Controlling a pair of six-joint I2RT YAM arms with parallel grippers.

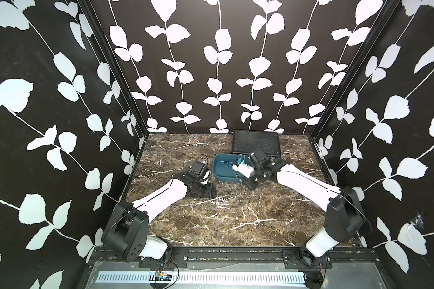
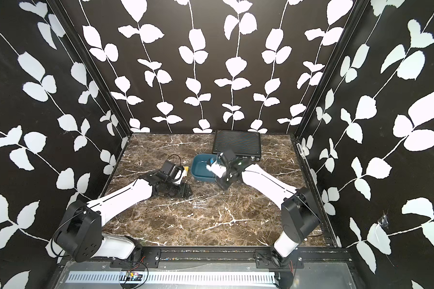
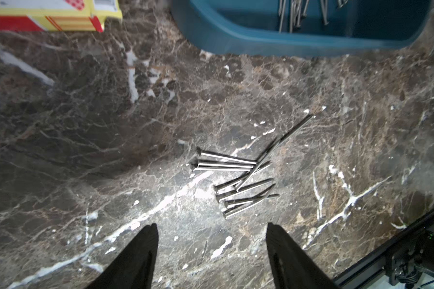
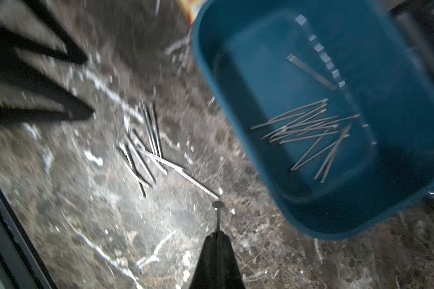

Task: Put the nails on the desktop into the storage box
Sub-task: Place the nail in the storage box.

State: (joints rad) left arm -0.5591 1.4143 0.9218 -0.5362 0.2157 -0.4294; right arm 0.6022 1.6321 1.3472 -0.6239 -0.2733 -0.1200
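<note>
OK, my right gripper (image 4: 217, 234) is clamped on one nail (image 4: 217, 212), near the storage box (image 4: 212, 70). My left gripper (image 3: 212, 230) has its jaws apart over the desktop (image 3: 85, 125). Loose nails (image 3: 238, 180) lie on the box's near side, a batch (image 4: 308, 130) already inside.

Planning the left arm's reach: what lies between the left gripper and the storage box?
In the left wrist view, a pile of nails lies on the desktop between the left gripper and the storage box.
</note>
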